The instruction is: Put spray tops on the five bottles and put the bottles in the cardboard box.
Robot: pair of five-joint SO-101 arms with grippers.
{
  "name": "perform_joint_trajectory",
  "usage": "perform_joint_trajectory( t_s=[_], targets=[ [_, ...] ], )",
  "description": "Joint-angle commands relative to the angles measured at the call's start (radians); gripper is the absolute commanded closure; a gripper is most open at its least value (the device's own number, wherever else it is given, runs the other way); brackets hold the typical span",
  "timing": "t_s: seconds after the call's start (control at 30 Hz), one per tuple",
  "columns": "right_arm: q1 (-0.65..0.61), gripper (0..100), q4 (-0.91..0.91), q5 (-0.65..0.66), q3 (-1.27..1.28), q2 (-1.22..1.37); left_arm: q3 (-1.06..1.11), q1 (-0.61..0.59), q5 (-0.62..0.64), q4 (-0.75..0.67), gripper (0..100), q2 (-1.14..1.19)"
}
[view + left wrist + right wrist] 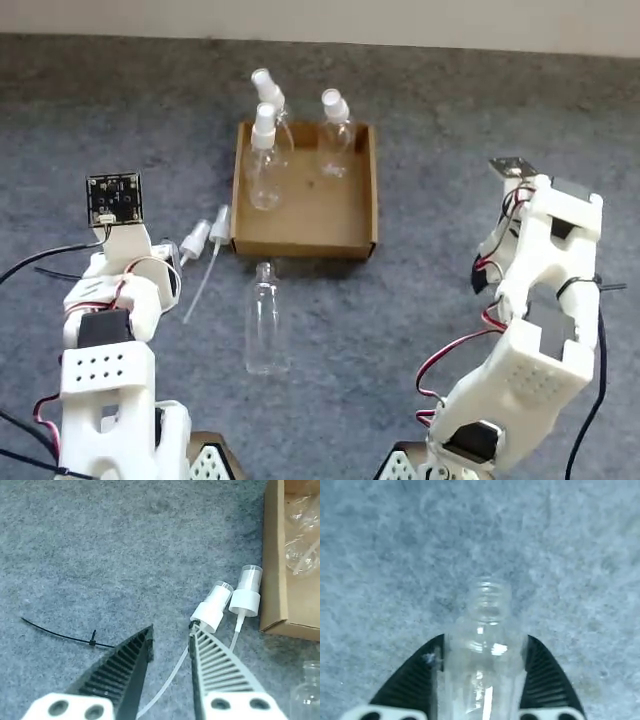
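Observation:
My left gripper (170, 627) is open well above the carpet. One finger's tip is held above and short of the nearer of two loose white spray tops (215, 611), which lie side by side (246, 594) with their tubes trailing back. These spray tops (195, 240) lie left of the cardboard box (370, 190). My right gripper (485, 639) is shut on a clear uncapped bottle (489, 605), neck pointing away over bare carpet. Another uncapped bottle (265, 315) lies in front of the box. Three bottles with spray tops are in the box (262, 160), one leaning over its back wall (270, 100).
A black zip tie (65, 637) lies on the grey carpet beside my left gripper. The box's corner (275, 555) is close beyond the spray tops. The left arm (110, 300) and right arm (545, 260) flank the box, with open carpet between them.

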Motion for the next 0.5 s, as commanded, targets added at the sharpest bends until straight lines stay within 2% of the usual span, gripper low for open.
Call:
perform_joint_trajectory(
  t_s=[0.0, 0.13, 0.23, 0.33, 0.47],
  targets=[
    [-0.01, 99.4, 0.024, -0.011, -0.09, -0.076, -0.004, 0.019, -0.006, 0.002, 88, -0.008],
    [-0.015, 99.4, 0.176, -0.011, -0.259, -0.077, -0.041, 0.013, -0.017, 0.008, 88, 0.002],
    [-0.038, 99.4, 0.291, -0.018, -0.433, -0.079, -0.124, 0.002, -0.08, 0.064, 88, 0.051],
    [-0.079, 99.4, 0.348, -0.057, -0.55, -0.127, -0.26, 0.008, -0.118, 0.149, 88, 0.2],
    [-0.185, 99.4, 0.369, -0.084, -0.498, -0.262, -0.506, 0.022, -0.221, 0.278, 88, 0.483]
  ],
)
